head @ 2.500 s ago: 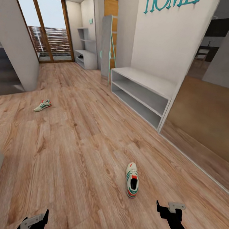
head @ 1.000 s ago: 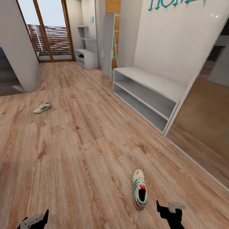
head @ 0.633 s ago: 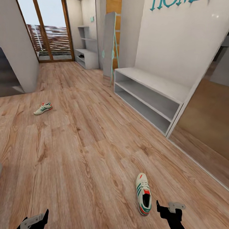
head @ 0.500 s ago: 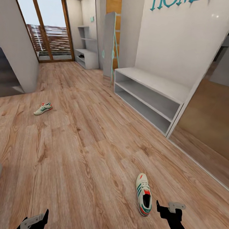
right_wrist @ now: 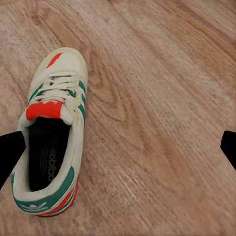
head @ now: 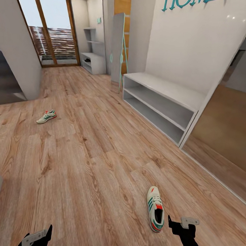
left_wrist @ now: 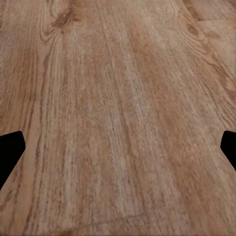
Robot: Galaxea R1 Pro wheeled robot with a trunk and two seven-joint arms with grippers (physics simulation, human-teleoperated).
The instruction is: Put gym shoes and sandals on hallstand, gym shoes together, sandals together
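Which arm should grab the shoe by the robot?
Probably the right. The near shoe lies on the floor just beside the right claw, which is open. The left claw sits farther off over bare floor.

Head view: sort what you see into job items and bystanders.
Job: near white lace-up sneaker with green stripes; far matching sneaker; low light-grey open-fronted shoe rack; wood-plank floor.

Bystanders: teal wall lettering; wood-framed glass door; far grey shelves.
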